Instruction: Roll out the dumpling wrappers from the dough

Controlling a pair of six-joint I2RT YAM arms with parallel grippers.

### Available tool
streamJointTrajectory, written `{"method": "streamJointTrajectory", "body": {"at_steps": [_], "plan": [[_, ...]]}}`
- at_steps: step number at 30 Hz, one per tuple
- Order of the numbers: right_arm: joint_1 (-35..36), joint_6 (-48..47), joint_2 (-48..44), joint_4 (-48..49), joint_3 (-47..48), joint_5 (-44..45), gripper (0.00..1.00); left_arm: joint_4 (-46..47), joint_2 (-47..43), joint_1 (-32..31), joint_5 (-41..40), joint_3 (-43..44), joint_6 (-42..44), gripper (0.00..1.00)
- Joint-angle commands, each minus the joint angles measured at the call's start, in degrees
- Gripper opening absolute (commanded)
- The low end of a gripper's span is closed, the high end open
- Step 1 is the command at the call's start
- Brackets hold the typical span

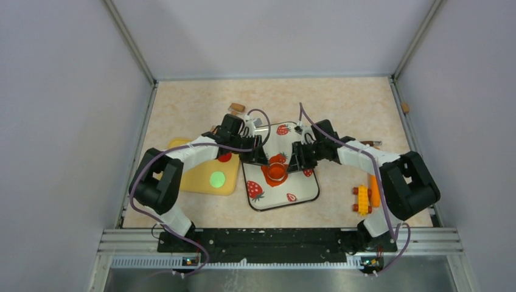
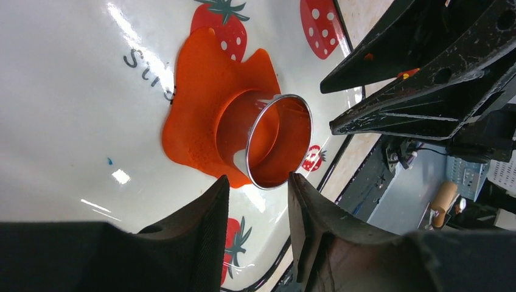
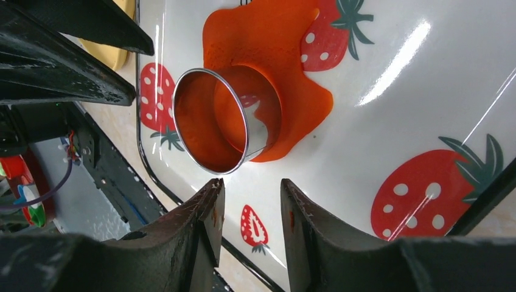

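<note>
On the beige speckled table (image 1: pixel 341 103) sits one white glossy rectangular tray (image 1: pixel 307 191) with a dark rim and printed red strawberries. It holds one piece of the dough (image 2: pixel 201 97), a flattened, irregular orange-red clay blob lying near the tray's middle. One shiny round metal ring cutter (image 2: pixel 278 143) stands upright on the blob, close to its edge, and orange-red clay covers the floor inside the ring. Just left of the tray lies one yellow flat board (image 1: pixel 198 179) carrying two of the dumpling wrappers: one round green clay disc (image 1: pixel 217 179) in the open, and one red disc (image 1: pixel 225 157) of which only part shows beside the left arm. To the right of the tray, well apart from it, lie one yellow studded toy brick (image 1: pixel 363 199) and one orange piece (image 1: pixel 375 193) just beside it. Two grippers meet over the tray from opposite sides. The left gripper (image 2: pixel 258 181) has its two black fingers spread, with a gap between them and nothing in it; the ring stands just beyond its fingertips. The right gripper (image 3: pixel 251 185) is likewise parted and pinches nothing, and it too faces the ring.
</note>
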Motion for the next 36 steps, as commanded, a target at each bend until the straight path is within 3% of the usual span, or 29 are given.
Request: {"method": "streamJointTrajectory", "body": {"at_steps": [1, 13, 22, 26, 30, 33, 36], "plan": [[-0.2, 1.7, 1.7, 3.2, 2.8, -1.8, 0.39, 3.2, 2.1, -0.2, 1.8, 0.8, -0.3, 0.42], [-0.2, 2.5, 5.6, 3.5, 5.3, -3.1, 0.3, 1.1, 5.1, -2.0, 0.5, 3.2, 2.1, 0.42], [-0.2, 2.4, 7.6, 3.6, 5.0, -3.2, 0.24, -0.5, 7.7, -2.0, -0.2, 4.3, 2.8, 0.32], [-0.2, 2.4, 8.7, 3.7, 5.0, -3.3, 0.18, -0.6, 8.4, -2.0, -0.2, 4.0, 3.0, 0.23], [-0.2, 2.3, 9.3, 3.8, 4.8, -3.3, 0.09, -2.1, 9.7, -2.0, -1.7, 4.0, 4.3, 0.01], [-0.2, 1.5, 9.5, 3.5, 4.1, -2.7, 0.0, -4.9, 10.8, -2.0, -2.2, 5.5, 6.0, 0.0], [-0.2, 0.2, 9.9, 3.1, 3.0, -1.7, 0.0, -5.5, 11.4, -2.1, -3.1, 5.5, 6.9, 0.0]]}}
